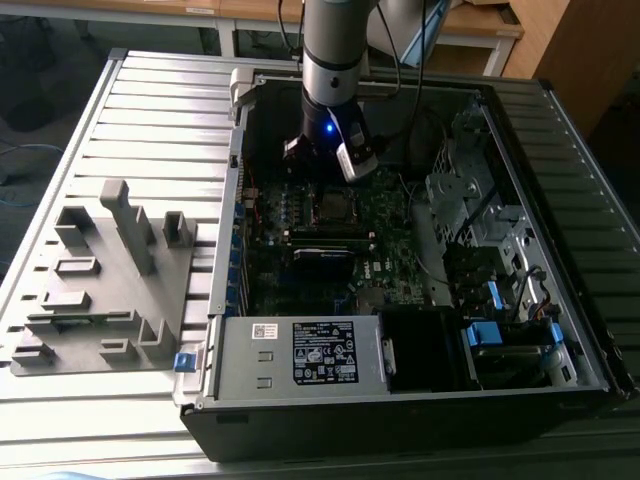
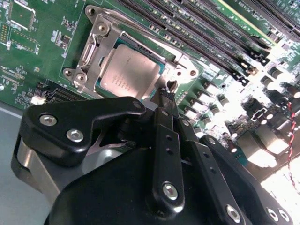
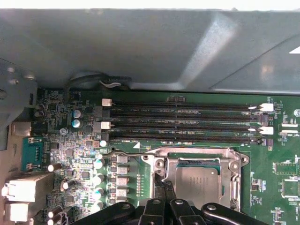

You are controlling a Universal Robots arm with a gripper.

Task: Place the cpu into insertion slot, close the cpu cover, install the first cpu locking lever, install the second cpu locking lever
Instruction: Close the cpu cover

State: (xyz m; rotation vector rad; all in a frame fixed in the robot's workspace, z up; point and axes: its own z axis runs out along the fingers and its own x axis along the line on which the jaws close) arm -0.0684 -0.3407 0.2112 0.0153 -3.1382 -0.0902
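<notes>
Grey ribbed bench (image 1: 150, 110) carries an open computer case (image 1: 400, 425), and we note a grey slotted fixture (image 1: 110, 270) lying on the bench at the exterior view's left of the case. We record the arm (image 1: 335, 50) reaching down into the case from the far side, over the green circuit board (image 2: 42, 61), with a blue light (image 1: 330, 128) lit at its wrist.

Findings at the socket: the cpu (image 2: 129, 72) lies flat in the insertion slot (image 2: 75, 75), grey-silver top upward. The cpu cover (image 3: 232, 176) is down over it. Its frame lies around the chip's edges and the metal top shows through the window. Long black memory slots (image 3: 183, 124) run beside one edge of the insertion slot, and a row of small silver capacitors (image 3: 98, 176) stands off another edge.

The pincer (image 2: 166, 93) is lowered just beside the insertion slot, on the side facing the capacitors, with its tips near the cover's frame. We find its fingers (image 2: 164, 140) pressed together at the tips. Whether they touch the frame, or nip some thin part between them, we cannot tell. A power supply box (image 1: 325, 350) with a white label sits at the near end of the case in the exterior view.
</notes>
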